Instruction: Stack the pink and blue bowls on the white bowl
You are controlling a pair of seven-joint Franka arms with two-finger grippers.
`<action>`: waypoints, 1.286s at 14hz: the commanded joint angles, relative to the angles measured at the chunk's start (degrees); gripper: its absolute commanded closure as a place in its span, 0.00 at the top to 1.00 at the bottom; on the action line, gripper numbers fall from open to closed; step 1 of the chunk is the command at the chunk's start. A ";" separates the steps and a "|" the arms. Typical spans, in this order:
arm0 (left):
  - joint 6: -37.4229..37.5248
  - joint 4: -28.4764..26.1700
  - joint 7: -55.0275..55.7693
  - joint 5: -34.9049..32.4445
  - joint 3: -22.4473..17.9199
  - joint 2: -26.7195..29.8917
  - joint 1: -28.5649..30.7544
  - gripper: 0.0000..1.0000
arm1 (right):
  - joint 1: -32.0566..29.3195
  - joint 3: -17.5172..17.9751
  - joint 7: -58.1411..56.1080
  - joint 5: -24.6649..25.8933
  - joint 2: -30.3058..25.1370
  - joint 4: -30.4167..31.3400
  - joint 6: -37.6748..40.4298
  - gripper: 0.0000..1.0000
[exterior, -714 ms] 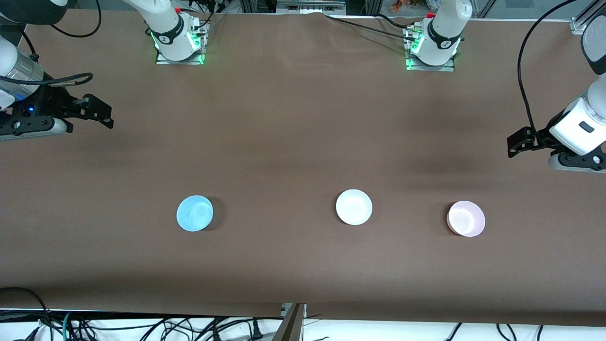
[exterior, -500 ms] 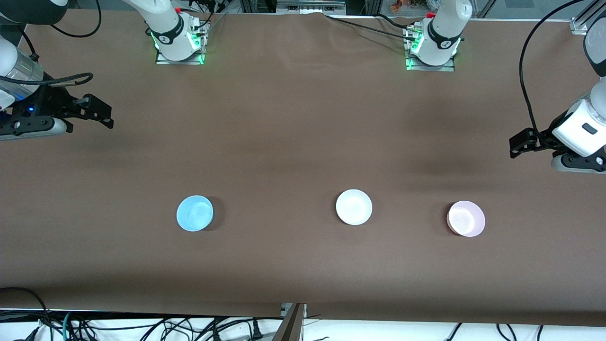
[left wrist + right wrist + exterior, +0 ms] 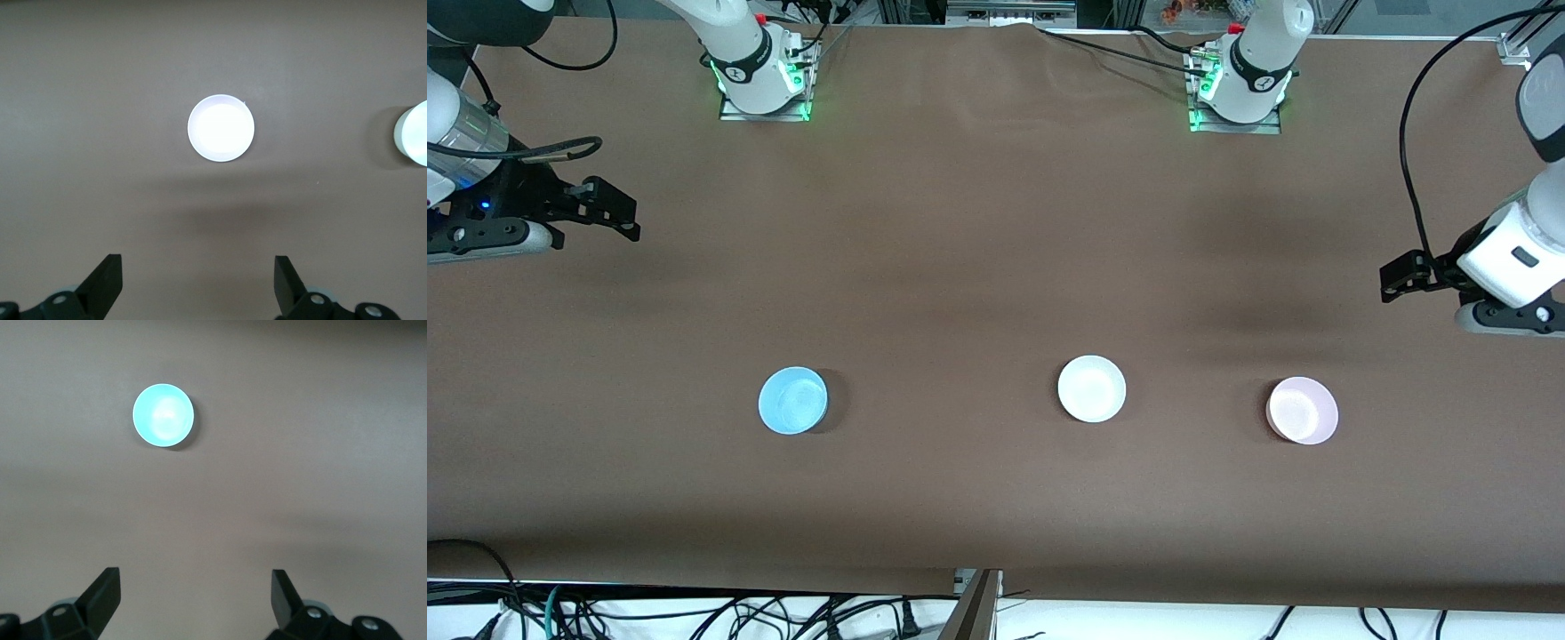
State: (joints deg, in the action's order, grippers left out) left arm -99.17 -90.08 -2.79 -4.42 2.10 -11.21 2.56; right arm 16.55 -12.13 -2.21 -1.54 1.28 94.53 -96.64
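Three small bowls stand apart in a row on the brown table: the blue bowl (image 3: 792, 400) toward the right arm's end, the white bowl (image 3: 1091, 388) in the middle, the pink bowl (image 3: 1303, 410) toward the left arm's end. My left gripper (image 3: 1398, 276) hangs open over bare tabletop at its end of the table; its wrist view shows the pink bowl (image 3: 221, 128) ahead of the empty gripper (image 3: 198, 267) and the white bowl (image 3: 415, 133) at the picture's edge. My right gripper (image 3: 618, 213) hangs open over its own end, with the blue bowl (image 3: 163, 415) ahead of the gripper (image 3: 197, 580).
A brown mat (image 3: 978, 267) covers the whole table. The two arm bases (image 3: 760, 76) (image 3: 1240, 84) stand along the table edge farthest from the front camera. Cables (image 3: 694, 613) lie off the table's near edge.
The left arm's hand has shifted slightly over its end of the table. The right arm and all three bowls have stayed put.
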 commanded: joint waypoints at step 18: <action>-29.93 1.13 -1.96 -0.33 -0.08 -29.84 5.61 1.00 | -0.73 0.53 0.62 -0.31 -0.32 0.04 0.04 1.00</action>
State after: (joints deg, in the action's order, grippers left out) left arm -127.60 -90.03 -3.93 -4.42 1.69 -39.73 7.65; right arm 16.50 -12.13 -2.20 -1.54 1.30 94.54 -96.64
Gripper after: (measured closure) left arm 0.000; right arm 0.000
